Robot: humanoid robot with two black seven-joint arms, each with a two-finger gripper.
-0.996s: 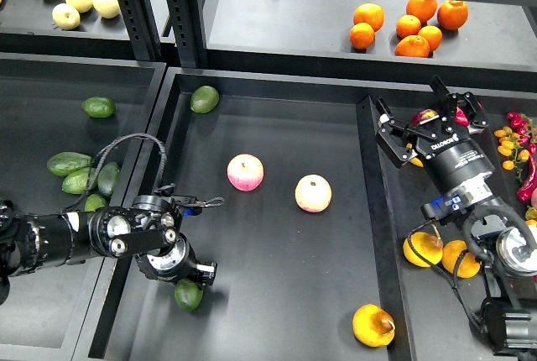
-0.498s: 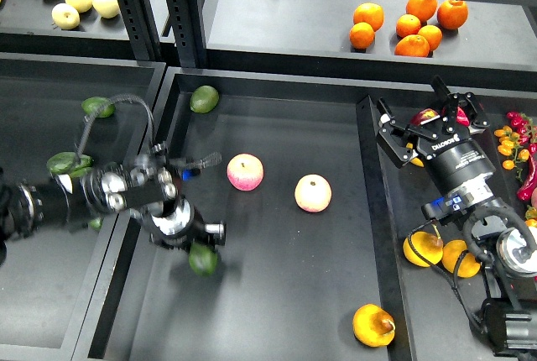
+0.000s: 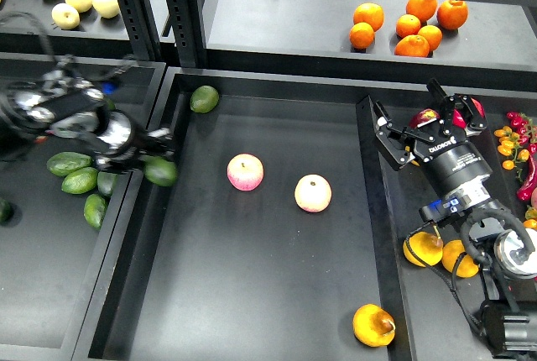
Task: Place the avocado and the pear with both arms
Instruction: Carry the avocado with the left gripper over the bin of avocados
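Observation:
My left gripper (image 3: pixel 153 162) is shut on the dark green avocado (image 3: pixel 160 171) and holds it in the air over the divider between the left tray and the middle tray (image 3: pixel 252 294); the arm is motion-blurred. The golden pear (image 3: pixel 373 325), with a brown stem blotch, lies at the front right of the middle tray. My right gripper (image 3: pixel 426 126) is open and empty, hovering over the back of the right tray, far from the pear.
Two pink-and-yellow apples (image 3: pixel 245 172) (image 3: pixel 312 193) lie mid-tray and a rounder avocado (image 3: pixel 204 98) at its back left. Several avocados (image 3: pixel 80 180) lie in the left tray. Two yellow fruits (image 3: pixel 422 248) lie under my right arm. Oranges (image 3: pixel 411 25) sit on the back shelf.
My left gripper has lifted the avocado from the front left of the middle tray and carried it back and left to the divider. The right arm has barely moved.

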